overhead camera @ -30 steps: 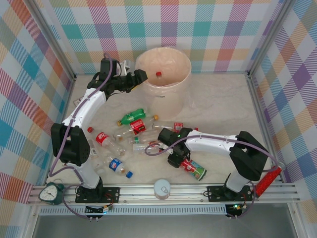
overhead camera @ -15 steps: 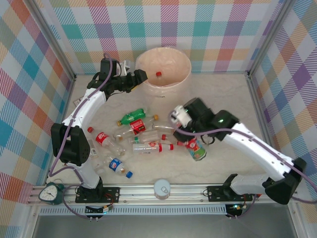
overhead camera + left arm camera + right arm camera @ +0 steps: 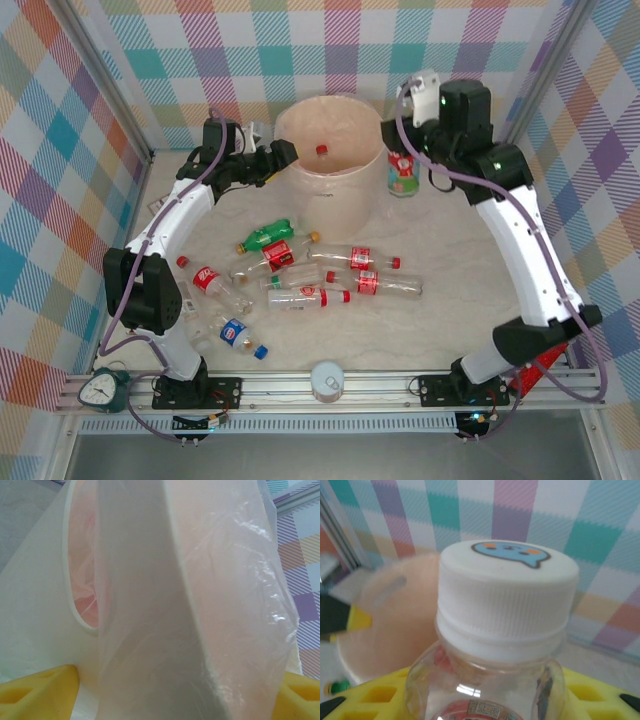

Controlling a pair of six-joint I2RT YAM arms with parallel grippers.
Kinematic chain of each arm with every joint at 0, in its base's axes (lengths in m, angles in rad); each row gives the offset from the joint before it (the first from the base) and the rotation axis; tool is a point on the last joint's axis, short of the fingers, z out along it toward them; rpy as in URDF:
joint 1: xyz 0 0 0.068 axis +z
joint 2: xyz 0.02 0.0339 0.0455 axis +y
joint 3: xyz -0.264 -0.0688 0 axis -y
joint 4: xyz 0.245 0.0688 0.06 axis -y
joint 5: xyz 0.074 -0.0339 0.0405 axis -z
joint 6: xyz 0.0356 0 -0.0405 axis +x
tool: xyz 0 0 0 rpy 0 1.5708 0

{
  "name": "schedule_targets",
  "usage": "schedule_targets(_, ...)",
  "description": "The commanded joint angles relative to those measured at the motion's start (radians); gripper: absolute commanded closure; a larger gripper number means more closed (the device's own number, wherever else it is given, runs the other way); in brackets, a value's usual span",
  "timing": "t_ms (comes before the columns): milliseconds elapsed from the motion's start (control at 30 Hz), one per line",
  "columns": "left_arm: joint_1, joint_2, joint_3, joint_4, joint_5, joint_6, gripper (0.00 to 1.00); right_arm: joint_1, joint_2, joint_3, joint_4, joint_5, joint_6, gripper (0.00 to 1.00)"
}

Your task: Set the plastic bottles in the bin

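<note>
One white-capped bottle [image 3: 403, 172] with a red and green label hangs upright, gripped by the right jaws, just beside the right wall of the bin [image 3: 330, 190]. The left jaws are open around the bin's left rim. The other bottles [image 3: 355, 258], among them a green one [image 3: 265, 237] and a blue-labelled one [image 3: 238, 334], lie in a loose cluster on the table [image 3: 450, 240] in front of the bin.

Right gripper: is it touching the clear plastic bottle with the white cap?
Touching. Right wrist view: the clear white-capped plastic bottle sits clamped between the right gripper's yellow fingers.
</note>
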Motion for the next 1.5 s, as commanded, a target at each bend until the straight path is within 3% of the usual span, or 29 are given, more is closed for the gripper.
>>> schedule_targets(0, -0.014, 0.026, -0.041, -0.075, 0.023, 0.012, 0.17, -0.005, 0.106, 0.172, 0.095, -0.038, 0.042, 0.72)
schedule_targets(300, -0.020, 0.041, -0.047, -0.047, 0.039, -0.018, 0.18, -0.004, 0.514, 0.589, 0.005, -0.255, 0.138, 0.74)
schedule_targets(633, -0.035, 0.051, -0.043, -0.037, 0.036, -0.028, 0.18, 0.001, 0.704, 0.590, -0.091, -0.311, 0.124, 0.73)
schedule_targets(1067, -0.103, 0.132, 0.036, -0.062, -0.004, -0.049, 0.18, 0.002, 0.795, 0.510, -0.198, -0.295, 0.009, 0.71)
schedule_targets(1200, -0.105, 0.138, 0.047, -0.065, -0.018, -0.052, 0.18, 0.003, 0.800, 0.467, -0.169, -0.287, -0.009, 0.64)
schedule_targets(1467, -0.105, 0.137, 0.062, -0.083, -0.042, -0.046, 0.18, 0.003, 0.786, 0.470, -0.188, -0.288, -0.027, 0.35)
